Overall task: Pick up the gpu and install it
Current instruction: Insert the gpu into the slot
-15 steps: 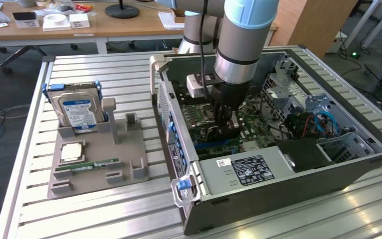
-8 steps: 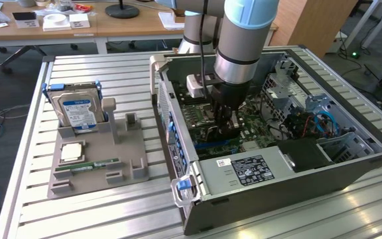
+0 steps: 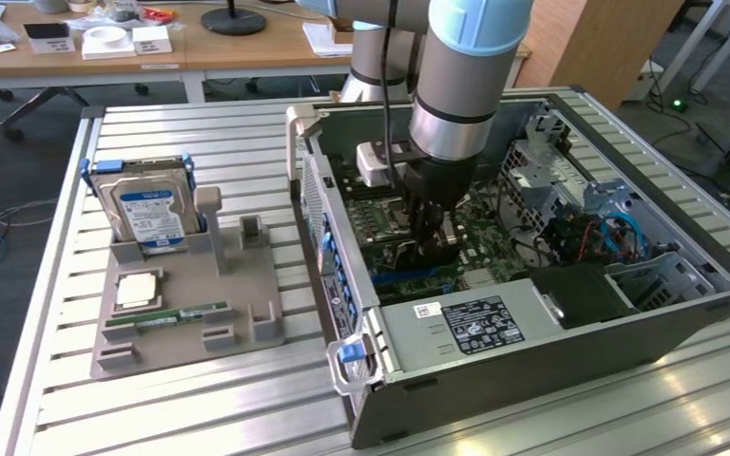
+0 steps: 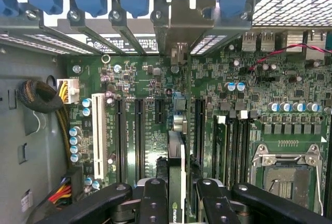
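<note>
Claw (image 4: 179,186) clamped narrowly on gpu (image 4: 176,154) over motherboard (image 4: 140,79).

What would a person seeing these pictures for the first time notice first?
The robot arm reaching into the open computer case, at the exterior view's right, with its gripper low over the motherboard. The wrist view shows the gripper holding the gpu edge-on above the expansion slots. At the exterior view's left, a blue-labelled hard drive stands upright in a grey tray.
</note>
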Tool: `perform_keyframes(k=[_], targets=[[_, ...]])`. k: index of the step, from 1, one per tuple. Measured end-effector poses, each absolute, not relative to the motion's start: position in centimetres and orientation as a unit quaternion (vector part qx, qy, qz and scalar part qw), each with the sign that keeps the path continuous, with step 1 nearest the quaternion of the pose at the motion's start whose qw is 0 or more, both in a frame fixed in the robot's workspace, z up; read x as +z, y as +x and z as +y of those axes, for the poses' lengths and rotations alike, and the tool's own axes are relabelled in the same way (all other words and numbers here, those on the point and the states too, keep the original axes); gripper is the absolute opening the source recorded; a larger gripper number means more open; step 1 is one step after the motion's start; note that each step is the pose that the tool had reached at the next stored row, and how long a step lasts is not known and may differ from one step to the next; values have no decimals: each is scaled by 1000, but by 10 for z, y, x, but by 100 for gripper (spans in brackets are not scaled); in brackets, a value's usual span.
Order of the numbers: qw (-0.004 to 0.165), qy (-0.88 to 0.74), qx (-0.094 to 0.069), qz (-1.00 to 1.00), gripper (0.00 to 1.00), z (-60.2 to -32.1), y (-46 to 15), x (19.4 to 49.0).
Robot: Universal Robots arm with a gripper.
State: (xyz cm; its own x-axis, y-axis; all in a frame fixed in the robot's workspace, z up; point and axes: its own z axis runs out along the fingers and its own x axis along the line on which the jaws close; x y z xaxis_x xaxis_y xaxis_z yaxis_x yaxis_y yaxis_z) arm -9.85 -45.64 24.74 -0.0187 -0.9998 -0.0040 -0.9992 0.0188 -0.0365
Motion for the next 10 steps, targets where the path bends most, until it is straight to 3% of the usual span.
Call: perform_keyframes(k=[10], targets=[[14, -700, -12, 714, 26, -457, -99, 247]])
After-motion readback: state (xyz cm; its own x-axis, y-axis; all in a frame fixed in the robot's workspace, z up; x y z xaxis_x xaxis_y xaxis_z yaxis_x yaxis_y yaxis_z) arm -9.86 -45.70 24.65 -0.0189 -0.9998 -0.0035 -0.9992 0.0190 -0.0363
